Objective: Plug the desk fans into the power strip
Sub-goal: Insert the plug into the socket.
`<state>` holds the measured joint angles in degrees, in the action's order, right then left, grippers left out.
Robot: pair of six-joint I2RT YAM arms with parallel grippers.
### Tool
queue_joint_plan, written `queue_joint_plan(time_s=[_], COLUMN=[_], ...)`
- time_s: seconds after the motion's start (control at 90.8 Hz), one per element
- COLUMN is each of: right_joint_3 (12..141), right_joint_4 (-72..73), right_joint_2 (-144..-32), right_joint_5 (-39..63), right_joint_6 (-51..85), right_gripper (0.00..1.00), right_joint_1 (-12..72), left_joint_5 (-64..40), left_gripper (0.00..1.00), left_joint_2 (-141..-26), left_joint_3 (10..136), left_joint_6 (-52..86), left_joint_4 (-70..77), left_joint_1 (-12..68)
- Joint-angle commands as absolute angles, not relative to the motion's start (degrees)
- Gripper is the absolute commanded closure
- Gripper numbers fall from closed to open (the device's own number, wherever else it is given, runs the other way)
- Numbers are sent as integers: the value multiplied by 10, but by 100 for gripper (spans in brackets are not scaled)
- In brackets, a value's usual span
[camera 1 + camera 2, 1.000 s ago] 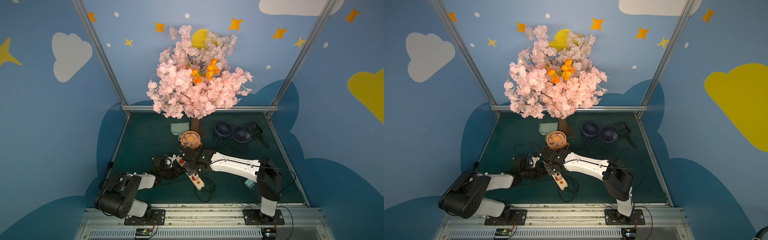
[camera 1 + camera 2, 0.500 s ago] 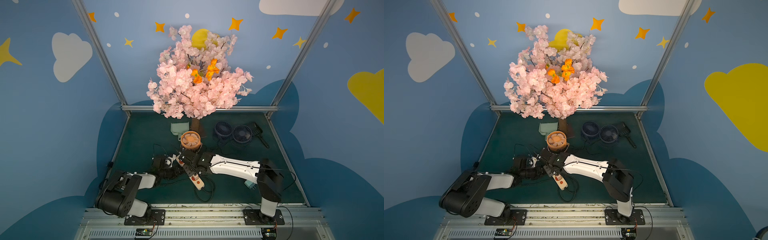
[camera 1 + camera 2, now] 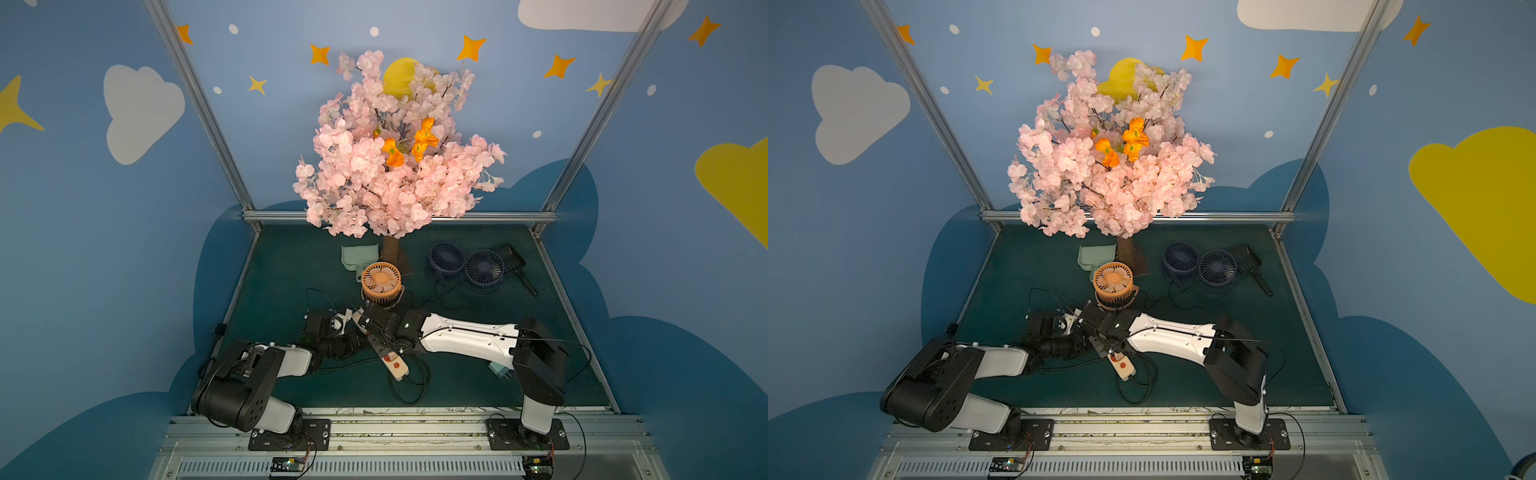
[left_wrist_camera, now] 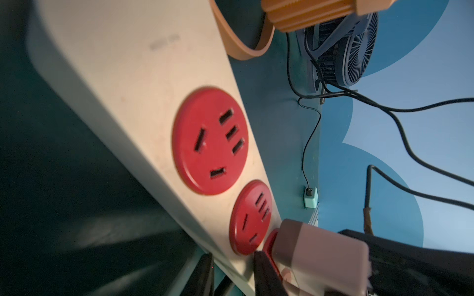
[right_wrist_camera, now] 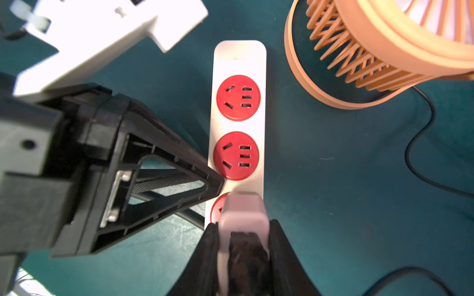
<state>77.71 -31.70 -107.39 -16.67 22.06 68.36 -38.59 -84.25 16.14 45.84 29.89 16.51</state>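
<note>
The cream power strip point(image 5: 238, 59) lies on the green mat, with its red sockets facing up point(image 4: 210, 141). In both top views its button end shows point(image 3: 401, 374) point(image 3: 1126, 371). My right gripper point(image 5: 243, 225) point(image 3: 374, 336) is shut on a pale pink plug point(image 5: 242, 210) point(image 4: 318, 256) that rests against the third red socket. I cannot tell how deep its prongs sit. My left gripper point(image 4: 234, 271) point(image 5: 218, 183) is shut on the strip's long edge beside that socket. The orange desk fan point(image 3: 381, 280) point(image 3: 1113, 279) point(image 5: 384, 51) stands just beyond the strip's far end.
Two dark blue fans point(image 3: 465, 262) and a black scoop point(image 3: 515, 259) lie at the back right. A mint scoop point(image 3: 359, 255) sits by the trunk of the pink blossom tree point(image 3: 395, 153). A mint adapter point(image 3: 498, 370) lies under my right arm. Black cords loop across the mat point(image 3: 409, 390).
My right gripper has shifted slightly towards the front along the strip with the plug in it. The left arm and the strip have stayed put.
</note>
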Motion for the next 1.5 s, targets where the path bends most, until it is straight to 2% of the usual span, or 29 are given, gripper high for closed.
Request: queue_joint_plan(time_s=[0.0,0.286,0.749,0.947,1.333,1.487], right_joint_3=[710,660,635,631,606,624], right_joint_4=[-465,-451,-485,-513,-514,-518], right_joint_2=[-1152,-1180,-1193,-1209,-1213,-1170], right_joint_5=[-138,-115,-81,-93,-70,-94], right_joint_6=[224,229,249,257,289,274], right_gripper=[100,100,100,100,100,100], right_joint_1=[686,699,670,694,696,689], left_joint_5=[-379,-380,-384,-383,-382,-379], left_gripper=[70,71,71,72,72,72], left_joint_2=[-853,-855,-853,-847,-846,-842], left_joint_3=[156,157,158,157,155,156], left_joint_6=[458,460,462,465,464,462], left_joint_4=[298,302,302,302,302,302], left_joint_1=[165,165,165,165,165,165])
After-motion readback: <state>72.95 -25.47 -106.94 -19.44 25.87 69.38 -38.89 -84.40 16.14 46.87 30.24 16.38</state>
